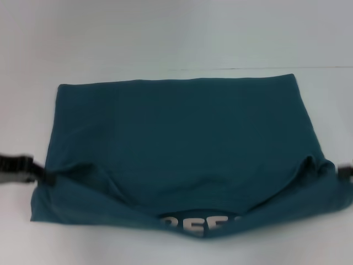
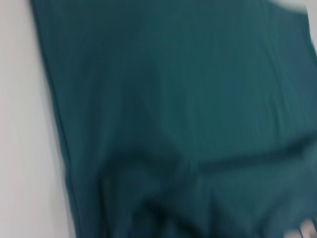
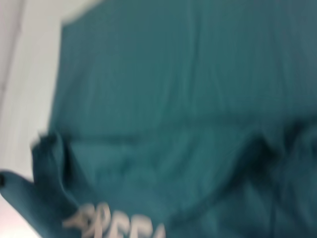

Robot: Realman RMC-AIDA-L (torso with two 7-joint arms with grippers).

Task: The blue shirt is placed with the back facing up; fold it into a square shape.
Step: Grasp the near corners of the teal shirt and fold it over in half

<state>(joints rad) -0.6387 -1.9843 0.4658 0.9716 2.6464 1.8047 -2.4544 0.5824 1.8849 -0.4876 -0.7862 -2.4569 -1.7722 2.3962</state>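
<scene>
The blue shirt (image 1: 182,127) lies spread on the white table (image 1: 165,33). Its near edge is raised and turned over, baring white lettering (image 1: 212,223) on the underside. My left gripper (image 1: 45,176) is at the shirt's near left corner, shut on the lifted fabric. At the near right corner my right gripper (image 1: 341,171) is shut on the cloth too, and most of it is cut off by the frame edge. The left wrist view is filled with the blue shirt (image 2: 188,99), creased close to the camera. In the right wrist view the blue shirt (image 3: 188,99) shows the lettering (image 3: 114,225) on the raised fold.
Bare white tabletop surrounds the shirt on the far side, on the left (image 2: 25,148) and along the near edge (image 1: 110,248). A faint seam line (image 1: 309,69) crosses the table behind the shirt.
</scene>
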